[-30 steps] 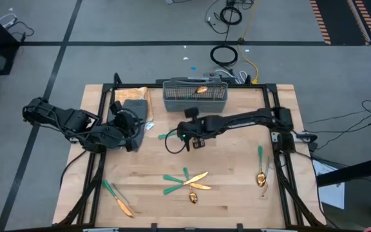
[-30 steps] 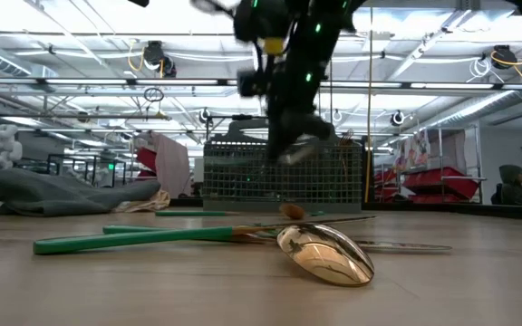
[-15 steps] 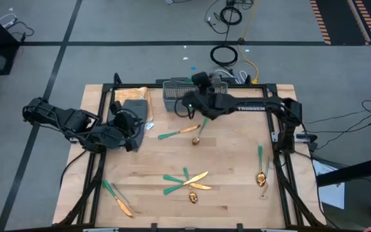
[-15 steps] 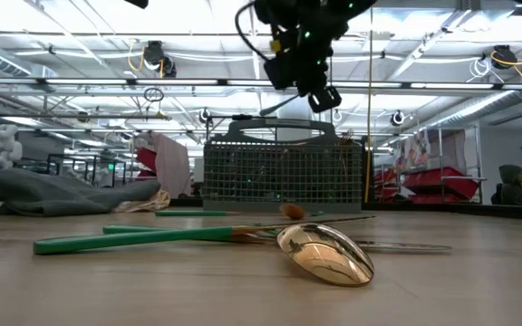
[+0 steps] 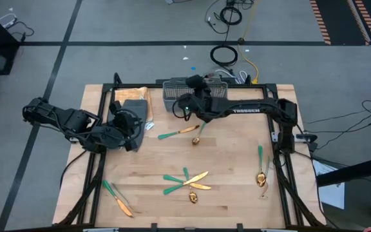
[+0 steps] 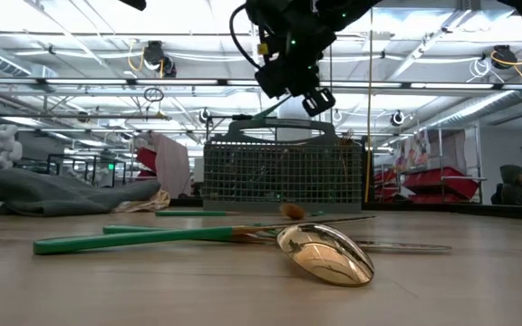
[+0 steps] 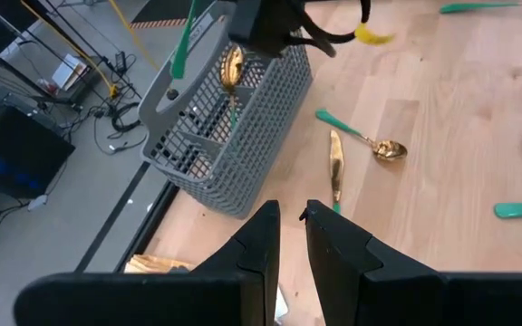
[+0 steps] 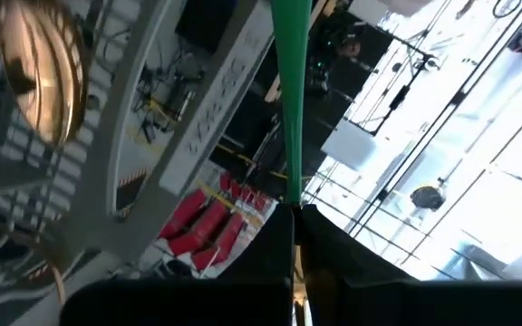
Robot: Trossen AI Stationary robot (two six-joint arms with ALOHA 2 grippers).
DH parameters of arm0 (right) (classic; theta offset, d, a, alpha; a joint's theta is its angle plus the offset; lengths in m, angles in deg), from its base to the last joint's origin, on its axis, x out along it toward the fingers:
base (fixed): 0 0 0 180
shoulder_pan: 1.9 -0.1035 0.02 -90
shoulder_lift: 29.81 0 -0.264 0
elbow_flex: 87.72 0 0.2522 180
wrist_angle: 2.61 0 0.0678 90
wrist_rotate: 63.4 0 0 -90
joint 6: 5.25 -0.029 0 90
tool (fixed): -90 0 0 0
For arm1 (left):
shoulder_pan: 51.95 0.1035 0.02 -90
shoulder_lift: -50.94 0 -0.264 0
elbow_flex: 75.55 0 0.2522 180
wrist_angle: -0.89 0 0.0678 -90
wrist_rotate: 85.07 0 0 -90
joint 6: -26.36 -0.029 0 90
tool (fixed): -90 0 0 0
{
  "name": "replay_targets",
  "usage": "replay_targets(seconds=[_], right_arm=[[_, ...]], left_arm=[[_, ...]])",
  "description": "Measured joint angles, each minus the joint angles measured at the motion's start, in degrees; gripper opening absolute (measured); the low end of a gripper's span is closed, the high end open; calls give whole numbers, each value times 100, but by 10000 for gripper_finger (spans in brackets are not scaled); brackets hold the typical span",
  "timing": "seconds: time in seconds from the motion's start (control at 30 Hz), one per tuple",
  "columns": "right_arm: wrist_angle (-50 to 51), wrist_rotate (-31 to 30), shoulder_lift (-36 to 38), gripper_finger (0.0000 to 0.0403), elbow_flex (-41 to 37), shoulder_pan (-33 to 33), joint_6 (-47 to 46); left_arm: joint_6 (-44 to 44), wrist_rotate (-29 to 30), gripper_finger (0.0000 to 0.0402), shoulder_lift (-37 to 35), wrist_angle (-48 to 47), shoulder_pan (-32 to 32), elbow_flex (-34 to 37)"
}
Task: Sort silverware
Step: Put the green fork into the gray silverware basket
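Silverware: gold-headed, green-handled pieces lie scattered on the wooden table; one more is in the right gripper and at least one already stands in the grey mesh basket.
Held piece: a green-handled utensil is pinched by its gold part, just past the handle, which slants over the basket's rim; its head cannot be made out.
Right gripper: raised over the basket at the far edge of the table, fingers clamped together on the gold part next to that green handle.
Left gripper: waits raised near the table's left side, just in front of the grey folded cloth; fingers stand a narrow gap apart with nothing between them.
Basket contents: a gold spoon head shows inside one compartment, upright against the mesh.
Near the basket: a knife and a spoon lie just in front of it, close together.
Table centre: a cluster of crossed pieces, green handles fanning left, with a spoon nearest the front edge.
Right side: a spoon and another piece lie near the frame rail.
Front left: two pieces lie side by side, slanted.
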Motion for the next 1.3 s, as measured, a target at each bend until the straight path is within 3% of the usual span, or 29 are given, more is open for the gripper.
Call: replay_targets(seconds=[0.13, 0.3, 0.43, 0.8, 1.1, 1.3], right_arm=[[1615, -360, 198, 0, 2, 24, -888], [4102, -948, 547, 0, 0, 224, -2901], [5270, -1057, 746, 0, 4, 302, -4052], [5599, -453, 545, 0, 4, 302, -4576], [6578, -338, 484, 0, -12, 332, -5151], [6616, -356, 484, 0, -250, 358, -4924]], left_arm=[[2, -2, 63, 0, -20, 0, 0], [0, -2, 63, 0, -62, -3, 1], [0, 1, 63, 0, -58, -3, 0], [149, 83, 63, 0, -82, -3, 0], [146, 83, 63, 0, -93, -3, 0], [146, 123, 63, 0, -87, -3, 0]])
